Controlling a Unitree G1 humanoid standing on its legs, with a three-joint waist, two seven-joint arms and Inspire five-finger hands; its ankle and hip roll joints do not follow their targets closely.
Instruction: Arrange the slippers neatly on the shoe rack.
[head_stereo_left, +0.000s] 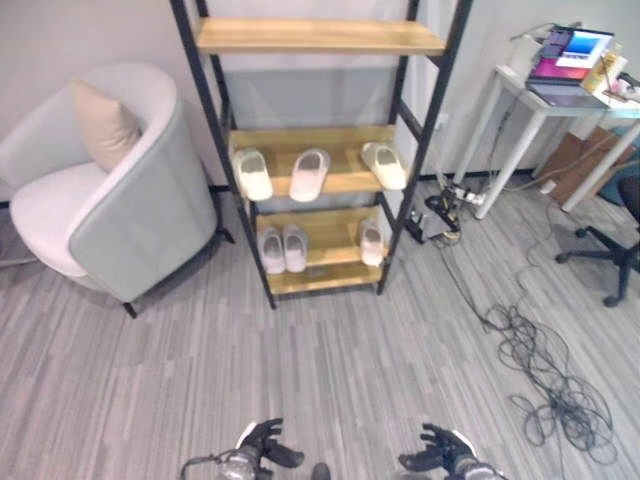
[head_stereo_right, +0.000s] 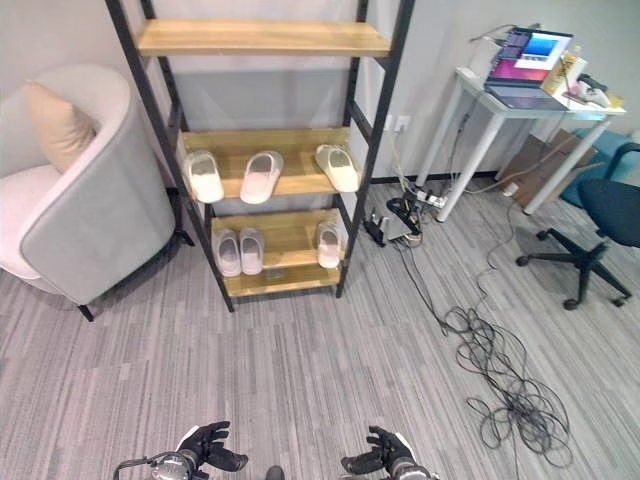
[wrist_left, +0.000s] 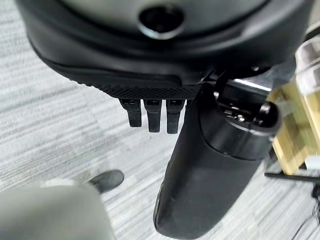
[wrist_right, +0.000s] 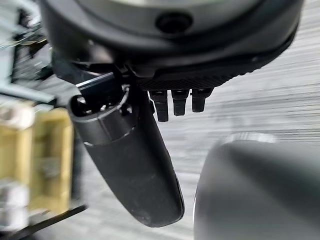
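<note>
The black-framed shoe rack (head_stereo_left: 320, 36) with wooden shelves stands against the far wall. Three pale slippers lie apart on its middle shelf: one at the left (head_stereo_left: 252, 173), one turned askew in the middle (head_stereo_left: 309, 173), one at the right (head_stereo_left: 384, 164). On the lower shelf a pair (head_stereo_left: 283, 248) sits side by side at the left, and a single slipper (head_stereo_left: 371, 241) lies at the right. The top shelf is bare. My left hand (head_stereo_left: 262, 443) and right hand (head_stereo_left: 436, 452) hang low at the near edge, far from the rack, both open and holding nothing.
A grey armchair (head_stereo_left: 110, 190) with a beige cushion (head_stereo_left: 103, 125) stands left of the rack. At the right are a white desk (head_stereo_left: 530, 100) with a laptop (head_stereo_left: 570, 55), an office chair (head_stereo_left: 615, 250) and loose cables (head_stereo_left: 540, 370) across the floor.
</note>
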